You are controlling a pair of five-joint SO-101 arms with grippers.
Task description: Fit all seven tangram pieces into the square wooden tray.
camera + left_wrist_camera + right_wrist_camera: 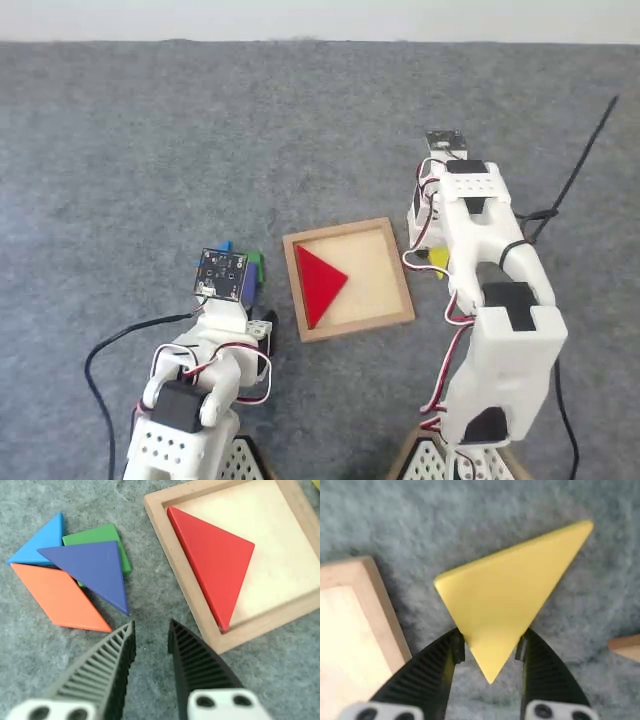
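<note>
Beside the square wooden tray [346, 229], where a red triangle [317, 280] already lies against one wall, the right gripper [487, 652] pinches a yellow triangle [510, 590] by its corner just outside the rim, probably to carry it in, while the left gripper [150, 630] hangs empty and slightly parted near four loose pieces [92, 570].

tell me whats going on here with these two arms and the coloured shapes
Two robot arms are filling a square wooden tray with tangram pieces. Only a red triangle lies in it. The right gripper is closed on a corner of a yellow triangle just outside the tray. The left gripper hangs open over the carpet between the tray and a cluster: light blue triangle, green piece, dark blue triangle, orange parallelogram.
</note>
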